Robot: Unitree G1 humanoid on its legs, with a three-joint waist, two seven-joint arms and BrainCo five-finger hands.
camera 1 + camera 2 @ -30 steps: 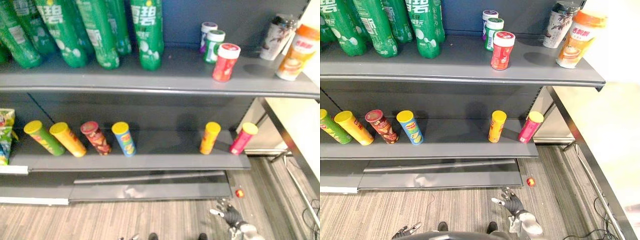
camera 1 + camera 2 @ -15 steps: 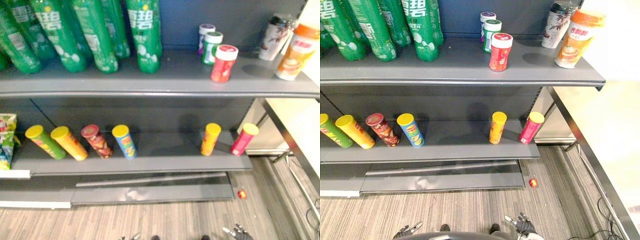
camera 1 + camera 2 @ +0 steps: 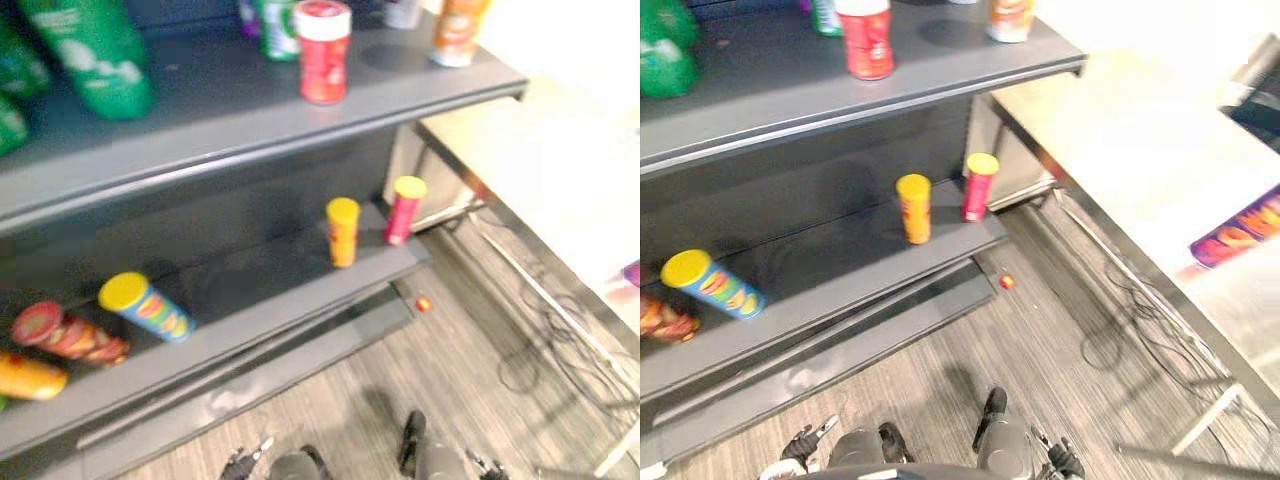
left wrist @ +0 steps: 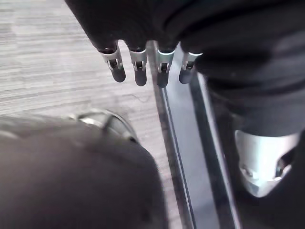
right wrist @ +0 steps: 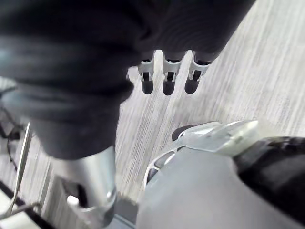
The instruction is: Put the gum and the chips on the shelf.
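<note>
Hanging low, right hand and left hand both empty, fingers straight. Purple chips tube stands upright on table, ahead-right of right hand, well apart. Right hand nearer.

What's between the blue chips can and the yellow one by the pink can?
Nothing: bare shelf between blue can and yellow can, in both eye views.

Grey shelving, striped grey floor, pale table alongside

Gum jar on upper shelf, chip cans below.
</note>
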